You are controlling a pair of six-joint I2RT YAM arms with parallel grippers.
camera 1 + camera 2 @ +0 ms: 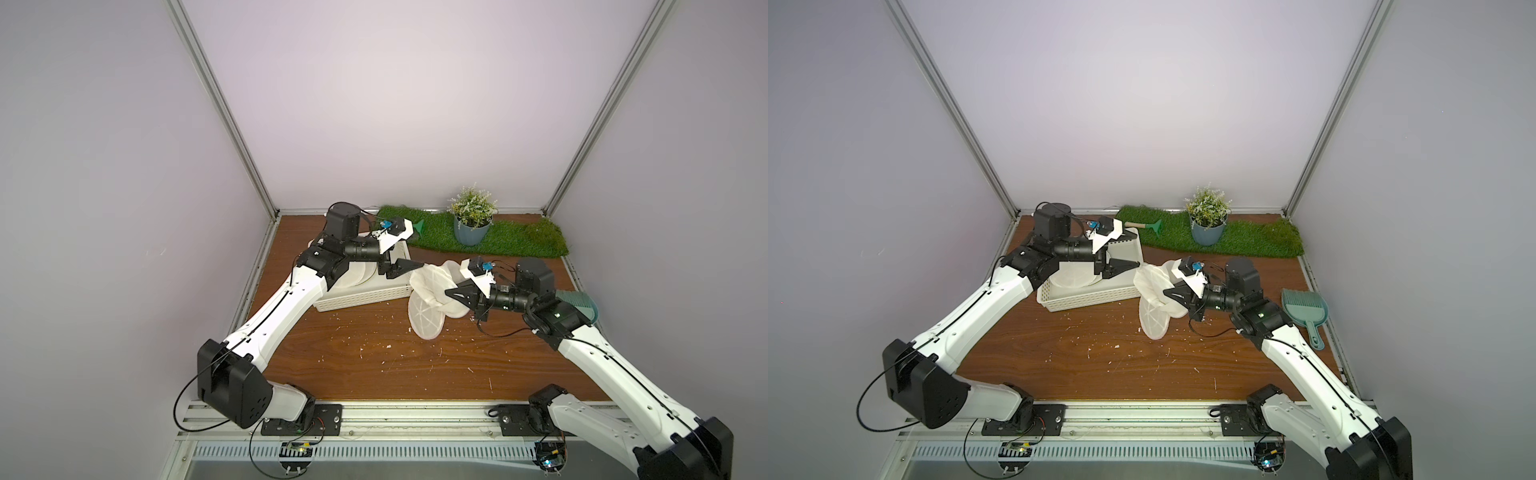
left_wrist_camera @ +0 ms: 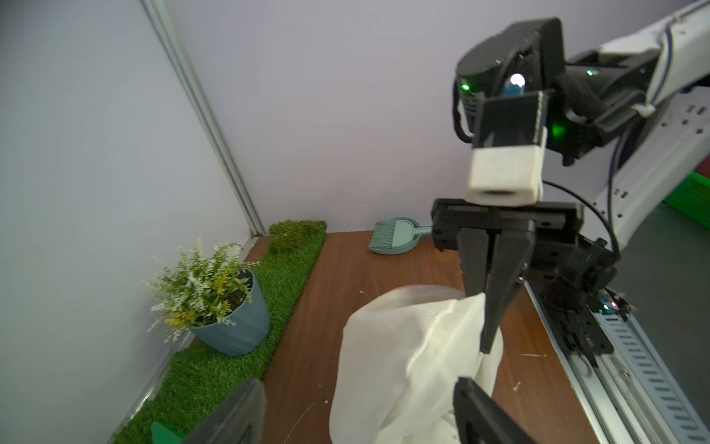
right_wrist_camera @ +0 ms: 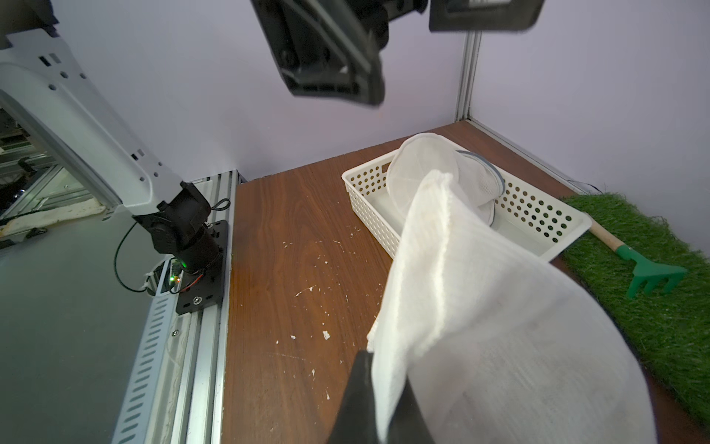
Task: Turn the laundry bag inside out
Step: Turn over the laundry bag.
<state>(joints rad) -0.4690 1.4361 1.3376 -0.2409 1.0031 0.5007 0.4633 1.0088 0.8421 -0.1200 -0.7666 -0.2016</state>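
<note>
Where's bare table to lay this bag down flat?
Best: the front wood, bordered by basket, hanging bag and front rail; only crumbs there. Crowded: the back edge with grass mat, rake and plant pot; dustpan at the right edge.

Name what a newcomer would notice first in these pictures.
The white bag is held up mid-table, pinched in the shut right gripper. The left gripper stands open just beside it, holding nothing. At the back, a potted plant sits on a green mat.
</note>
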